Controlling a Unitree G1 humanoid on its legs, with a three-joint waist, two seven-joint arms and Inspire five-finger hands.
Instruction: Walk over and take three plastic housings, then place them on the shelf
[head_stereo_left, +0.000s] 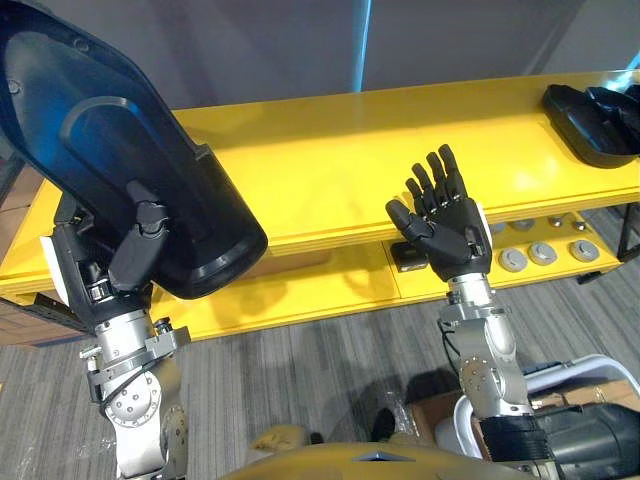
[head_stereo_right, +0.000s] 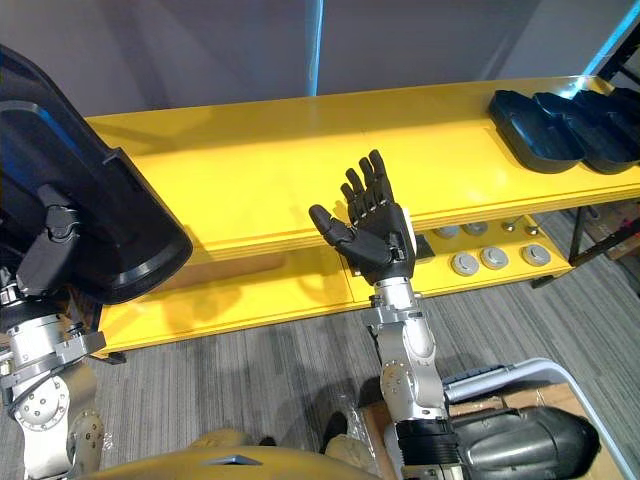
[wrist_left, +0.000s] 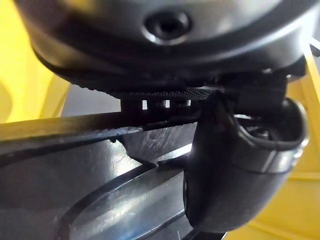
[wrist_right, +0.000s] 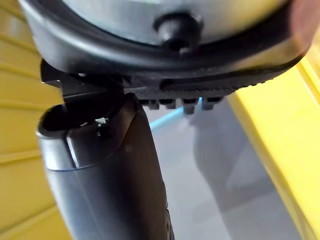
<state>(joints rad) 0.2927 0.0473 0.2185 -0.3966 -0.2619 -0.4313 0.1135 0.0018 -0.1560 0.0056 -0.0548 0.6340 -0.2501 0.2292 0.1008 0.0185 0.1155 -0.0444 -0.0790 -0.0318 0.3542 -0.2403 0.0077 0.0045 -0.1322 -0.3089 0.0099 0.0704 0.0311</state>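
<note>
The yellow shelf (head_stereo_left: 330, 150) carries housings (head_stereo_right: 560, 125) at its right end. Over its left end tilts a large black housing (head_stereo_left: 130, 150), probably stiff, light and slick, best held by its rim, where the left hand (head_stereo_left: 135, 250) clamps it. At the shelf's front the right hand (head_stereo_left: 445, 225) hovers spread and empty

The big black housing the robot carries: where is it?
In the eye views the housing is gripped by the left hand, raised over the left end of the yellow shelf.
</note>
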